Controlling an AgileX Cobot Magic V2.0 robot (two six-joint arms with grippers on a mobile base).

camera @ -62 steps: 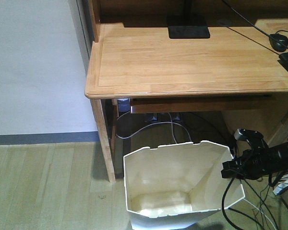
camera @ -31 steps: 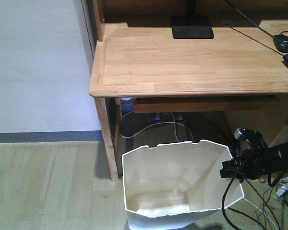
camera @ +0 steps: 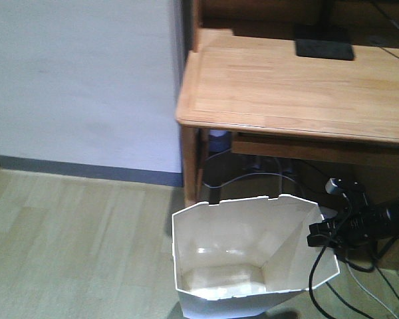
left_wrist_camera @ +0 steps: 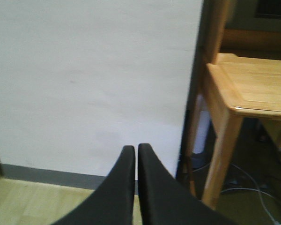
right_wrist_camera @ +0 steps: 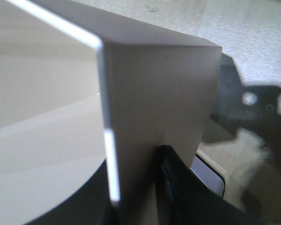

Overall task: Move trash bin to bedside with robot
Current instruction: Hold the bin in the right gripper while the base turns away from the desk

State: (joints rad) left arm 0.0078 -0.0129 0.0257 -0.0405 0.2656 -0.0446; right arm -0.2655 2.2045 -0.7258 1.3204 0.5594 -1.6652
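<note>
**A:** Count, left to right?

**B:** One left gripper [left_wrist_camera: 136, 149], one bin [camera: 216, 232], one desk [camera: 286, 86], one right gripper [camera: 317, 234]. Two arms' worth of grippers, and only the right shows in the front view. Several cables [camera: 253, 178] under the desk; I can't count them exactly. One flat black base [camera: 324, 48] on the desktop.

**A:** Left jaws?

**B:** Pressed together tip to tip with nothing between them. They point at the wall [left_wrist_camera: 84, 70].

**A:** Bin position?

**B:** Low centre of the front view, upright and open-topped, nothing inside. It sits just in front of the desk's left corner leg. The base is cut off by the frame.

**A:** Right jaws?

**B:** Clamped over the bin's right rim. The wrist view shows one black finger [right_wrist_camera: 171, 183] against the outside of the thin wall and the other dark on the inside.

**A:** Surface and room?

**B:** Pale wood-plank floor [camera: 66, 232] on the left. Plain white wall with a grey skirting strip [camera: 86, 171] along its foot. The desk is light wood, set against the wall's right end.
</note>
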